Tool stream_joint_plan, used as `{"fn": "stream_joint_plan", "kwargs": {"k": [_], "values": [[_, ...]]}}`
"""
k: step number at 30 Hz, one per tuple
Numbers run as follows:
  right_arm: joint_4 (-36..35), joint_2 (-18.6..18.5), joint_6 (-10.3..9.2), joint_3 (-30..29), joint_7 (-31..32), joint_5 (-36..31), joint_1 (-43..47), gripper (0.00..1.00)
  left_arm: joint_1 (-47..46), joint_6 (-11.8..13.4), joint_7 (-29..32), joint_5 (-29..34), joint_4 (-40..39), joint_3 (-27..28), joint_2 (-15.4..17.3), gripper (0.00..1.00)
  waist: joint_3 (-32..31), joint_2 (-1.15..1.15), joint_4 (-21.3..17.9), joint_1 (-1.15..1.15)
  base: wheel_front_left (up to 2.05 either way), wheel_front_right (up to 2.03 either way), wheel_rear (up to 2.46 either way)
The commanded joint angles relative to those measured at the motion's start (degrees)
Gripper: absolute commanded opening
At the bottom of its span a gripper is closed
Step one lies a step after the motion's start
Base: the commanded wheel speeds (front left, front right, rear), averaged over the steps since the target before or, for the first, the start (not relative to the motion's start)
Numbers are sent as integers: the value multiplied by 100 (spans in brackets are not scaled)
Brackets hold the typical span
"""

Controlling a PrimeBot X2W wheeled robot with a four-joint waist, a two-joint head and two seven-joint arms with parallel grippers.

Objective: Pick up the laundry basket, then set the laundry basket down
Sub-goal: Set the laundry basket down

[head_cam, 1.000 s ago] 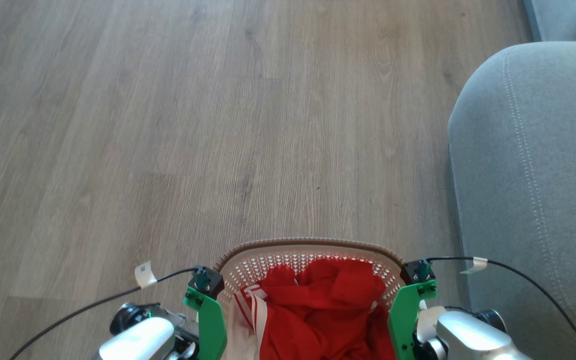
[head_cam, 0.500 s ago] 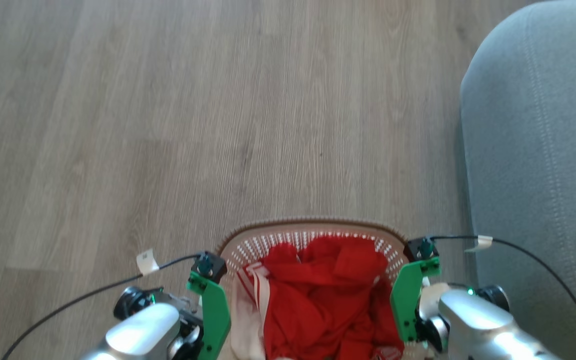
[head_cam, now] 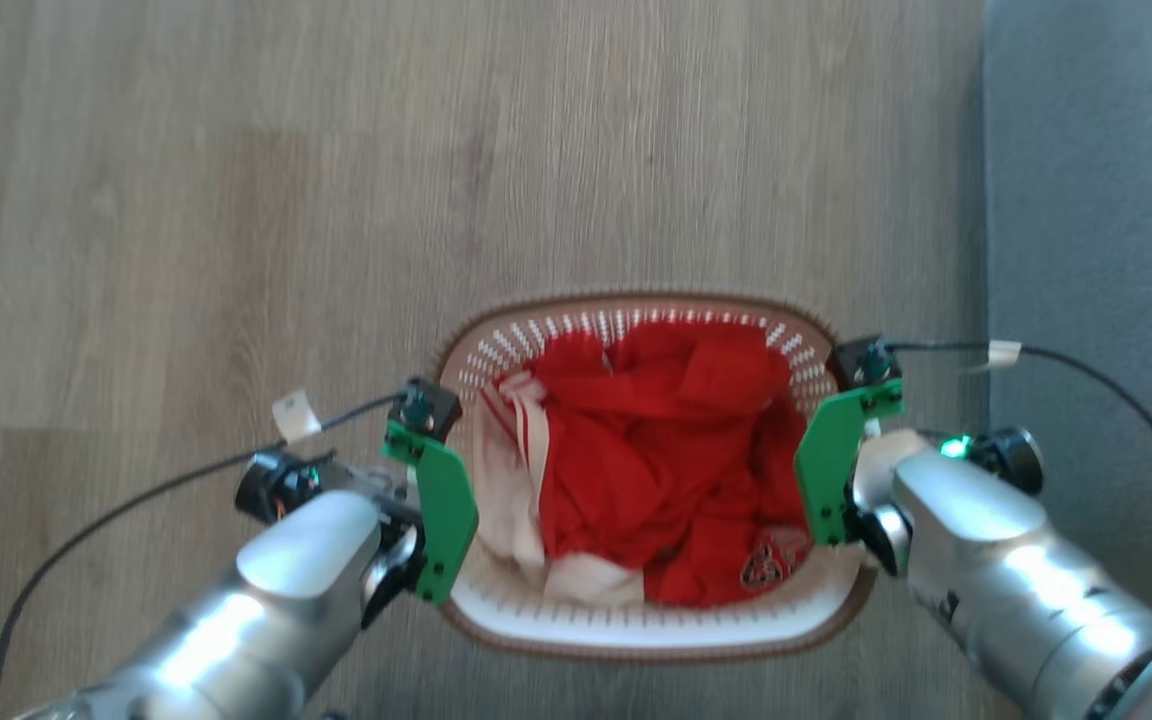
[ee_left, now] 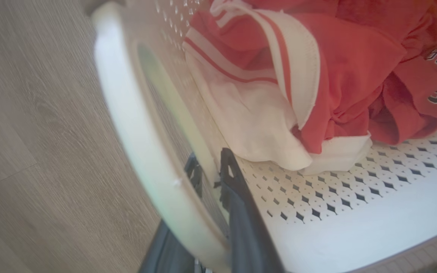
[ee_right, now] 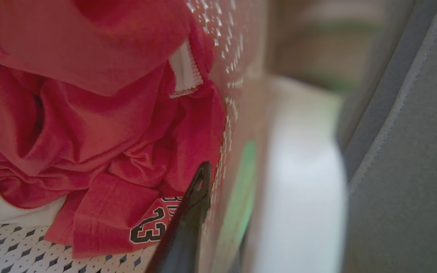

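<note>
The left arm (head_cam: 266,590) reaches up from the lower left, forearm angled inward, its green plate against the left side of the laundry basket (head_cam: 636,625). The left gripper (ee_left: 209,175) straddles that side wall below a white handle (ee_left: 139,125), one dark finger inside and one outside, pinched onto the wall.

The basket sits between the two arms over the wood floor (head_cam: 236,200); whether it touches the floor is unclear. There is one basket with one heap of clothes (head_cam: 656,450) in it, red pieces over a white piece with red stripes.

The right arm (head_cam: 996,560) mirrors the left, angled in from the lower right. The right gripper (ee_right: 218,197) has one finger (ee_right: 192,212) inside against the perforated wall. The outer finger is blurred behind it, so it only seems clamped on the wall beside the second handle (ee_right: 302,182).

One grey sofa (head_cam: 1096,200) stands at the far right.
</note>
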Motion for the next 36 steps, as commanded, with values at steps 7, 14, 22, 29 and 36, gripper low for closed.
{"fn": "stream_joint_plan", "kwargs": {"k": [7,14,22,29,36], "values": [[-6,185,50,143,-323,-264,-405,0,-602,-219,-274,235,306,-36,-390,0,999,0,32,-2,0,0,0],[149,187,50,57,-422,-213,-633,0,-921,-271,-520,252,606,-69,-475,0,1543,0,55,-2,0,0,0],[293,202,50,17,-646,-233,-783,0,-1061,-218,-627,226,445,-121,-479,0,1986,0,66,-2,0,0,0],[410,205,50,-15,-729,-296,-900,0,-1136,-147,-659,154,346,-147,-480,0,2218,0,94,-2,0,0,0],[472,207,50,-96,-864,-364,-1027,0,-1251,-14,-796,124,267,-166,-480,0,2366,0,132,-2,0,0,0]]}}
